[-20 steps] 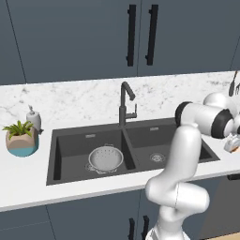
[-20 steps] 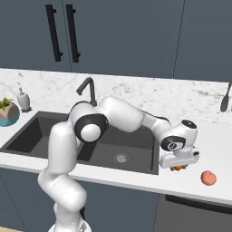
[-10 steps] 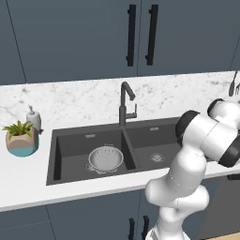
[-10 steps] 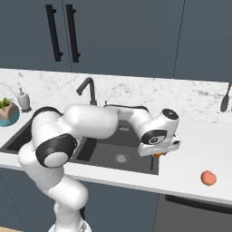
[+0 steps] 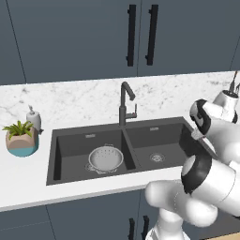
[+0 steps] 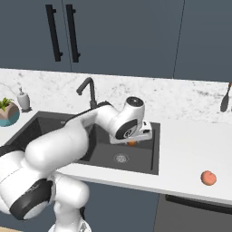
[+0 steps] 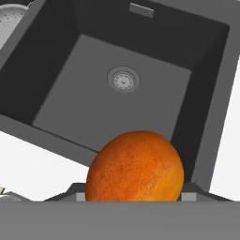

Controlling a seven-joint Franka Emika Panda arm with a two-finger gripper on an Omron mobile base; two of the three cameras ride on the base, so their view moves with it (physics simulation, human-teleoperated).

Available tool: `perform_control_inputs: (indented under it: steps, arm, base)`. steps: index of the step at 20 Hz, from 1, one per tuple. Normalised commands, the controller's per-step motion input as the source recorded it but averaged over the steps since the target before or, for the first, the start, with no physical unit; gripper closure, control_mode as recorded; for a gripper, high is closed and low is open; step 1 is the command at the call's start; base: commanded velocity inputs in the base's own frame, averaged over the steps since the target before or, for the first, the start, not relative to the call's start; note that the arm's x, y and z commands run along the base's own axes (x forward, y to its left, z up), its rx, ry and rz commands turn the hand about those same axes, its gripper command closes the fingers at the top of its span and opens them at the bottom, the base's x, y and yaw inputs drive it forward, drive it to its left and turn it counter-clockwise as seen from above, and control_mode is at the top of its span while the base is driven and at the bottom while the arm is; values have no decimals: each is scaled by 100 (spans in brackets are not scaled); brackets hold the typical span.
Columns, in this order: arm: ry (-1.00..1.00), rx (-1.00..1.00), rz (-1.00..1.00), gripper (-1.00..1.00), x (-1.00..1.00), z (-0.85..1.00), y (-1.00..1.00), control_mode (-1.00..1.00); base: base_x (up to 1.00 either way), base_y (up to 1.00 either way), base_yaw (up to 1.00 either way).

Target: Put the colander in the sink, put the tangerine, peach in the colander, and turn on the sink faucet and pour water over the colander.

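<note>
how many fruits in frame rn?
2: the tangerine is held in the hand above the sink's right basin; the peach sits on the counter, right of the sink.

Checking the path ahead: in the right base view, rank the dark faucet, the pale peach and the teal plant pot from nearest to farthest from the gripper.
1. Dark faucet, just left of the gripper, behind the sink.
2. Pale peach, right, on the counter.
3. Teal plant pot, far left.
</note>
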Motion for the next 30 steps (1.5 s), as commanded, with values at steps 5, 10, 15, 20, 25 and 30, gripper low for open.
perform_control_inputs:
  steps: [5, 10, 15, 20, 25, 30]
  arm:
    - [0, 0, -10, 100, 0, 13, 100, -100]
    - [0, -1, -11, 100, 0, 8, 100, -100]
    - [0, 0, -11, 100, 0, 2, 100, -100]
    - [0, 0, -10, 100, 0, 0, 100, -100]
    - [0, 0, -10, 100, 0, 0, 100, -100]
    - [0, 0, -8, 100, 13, 0, 100, -100]
  base:
    - [0, 0, 0]
    - [0, 0, 0]
    - [0, 0, 0]
    - [0, 0, 0]
    - [0, 0, 0]
    - [0, 0, 0]
